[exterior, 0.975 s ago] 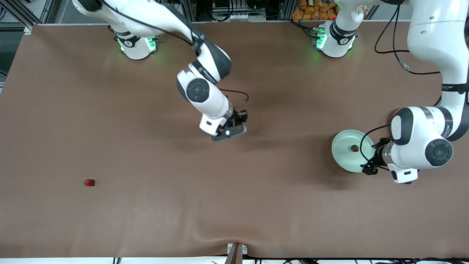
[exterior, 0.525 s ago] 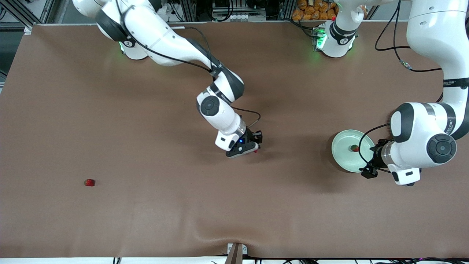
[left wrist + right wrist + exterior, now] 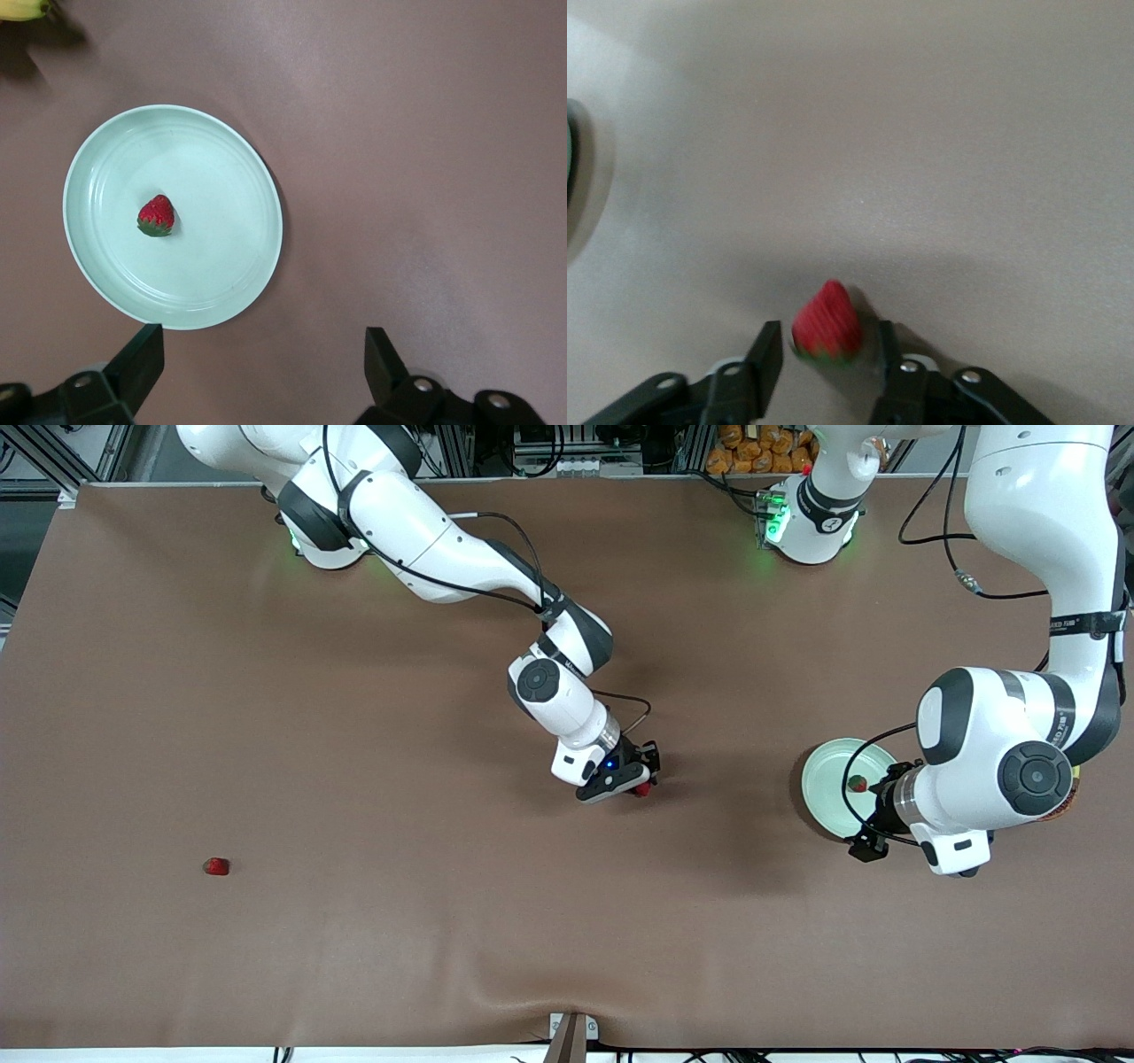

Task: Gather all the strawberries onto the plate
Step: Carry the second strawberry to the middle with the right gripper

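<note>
A pale green plate (image 3: 819, 788) (image 3: 221, 159) lies toward the left arm's end of the table, with one strawberry (image 3: 857, 783) (image 3: 156, 215) on it. My left gripper (image 3: 873, 828) (image 3: 261, 363) hangs open and empty over the cloth beside the plate's rim. Near the table's middle, my right gripper (image 3: 638, 784) (image 3: 828, 350) is low over the cloth and open. A second strawberry (image 3: 643, 788) (image 3: 827, 324) sits between its fingers with a gap on each side. A third strawberry (image 3: 215, 866) lies alone toward the right arm's end.
Brown cloth (image 3: 354, 921) covers the whole table and wrinkles near the front edge by a metal bracket (image 3: 571, 1032). A yellow fruit (image 3: 22, 7) lies just past the plate, mostly hidden under the left arm in the front view.
My right arm has come down over the strawberry near the table's middle, and its jaws have come apart around it. My left arm has shifted slightly over the plate's edge.
</note>
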Action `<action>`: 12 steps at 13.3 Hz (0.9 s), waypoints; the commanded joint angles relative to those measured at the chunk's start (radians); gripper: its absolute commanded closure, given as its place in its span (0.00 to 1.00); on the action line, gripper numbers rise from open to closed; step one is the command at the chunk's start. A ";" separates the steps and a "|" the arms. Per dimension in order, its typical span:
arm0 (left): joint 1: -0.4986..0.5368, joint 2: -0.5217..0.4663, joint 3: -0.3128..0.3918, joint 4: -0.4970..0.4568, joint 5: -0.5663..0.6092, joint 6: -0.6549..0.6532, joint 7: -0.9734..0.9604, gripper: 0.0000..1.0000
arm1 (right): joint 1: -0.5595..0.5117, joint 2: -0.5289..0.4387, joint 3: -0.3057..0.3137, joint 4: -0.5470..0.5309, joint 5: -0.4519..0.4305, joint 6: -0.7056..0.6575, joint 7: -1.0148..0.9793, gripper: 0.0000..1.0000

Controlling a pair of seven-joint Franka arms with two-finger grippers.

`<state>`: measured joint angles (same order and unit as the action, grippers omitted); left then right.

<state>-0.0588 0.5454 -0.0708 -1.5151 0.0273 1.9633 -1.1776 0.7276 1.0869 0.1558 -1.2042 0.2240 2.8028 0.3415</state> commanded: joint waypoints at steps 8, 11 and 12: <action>-0.042 0.013 -0.001 0.010 0.017 -0.017 -0.020 0.00 | -0.152 -0.246 -0.028 -0.115 -0.017 -0.175 -0.056 0.00; -0.078 0.039 -0.001 0.010 0.017 -0.017 -0.046 0.00 | -0.252 -0.327 -0.030 -0.115 -0.017 -0.377 -0.111 0.00; -0.093 0.051 -0.001 0.012 0.020 -0.015 -0.065 0.00 | -0.286 -0.353 -0.030 -0.117 -0.017 -0.453 -0.134 0.00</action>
<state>-0.1163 0.5721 -0.0739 -1.5185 0.0274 1.9597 -1.1901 0.5056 0.8180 0.1101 -1.2478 0.2173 2.4427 0.2470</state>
